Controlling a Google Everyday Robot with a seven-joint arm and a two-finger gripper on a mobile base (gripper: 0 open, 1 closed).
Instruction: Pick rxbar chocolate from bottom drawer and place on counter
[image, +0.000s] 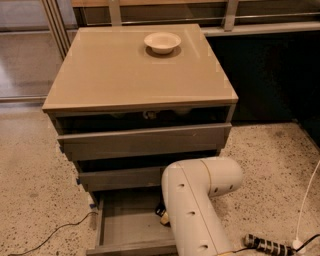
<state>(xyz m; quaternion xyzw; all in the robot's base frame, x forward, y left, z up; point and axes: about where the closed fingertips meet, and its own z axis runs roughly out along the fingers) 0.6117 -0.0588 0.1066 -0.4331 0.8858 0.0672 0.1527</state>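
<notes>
The bottom drawer (125, 227) is pulled open below the two grey drawers, and its grey-brown floor shows. My white arm (197, 200) bends down into it from the front right. Only a dark bit of my gripper (162, 214) shows at the arm's left edge, low inside the drawer; the rest is hidden behind the arm. A light tan piece, most likely the rxbar chocolate, shows just below that dark bit; the arm covers the right part of the drawer. The tan counter (125, 75) tops the cabinet.
A cream-white bowl (162, 42) stands at the back of the counter. The top drawer (145, 140) is slightly open. A black cable (55, 232) lies on the terrazzo floor at left. A power strip (270, 245) and a white cord lie at right.
</notes>
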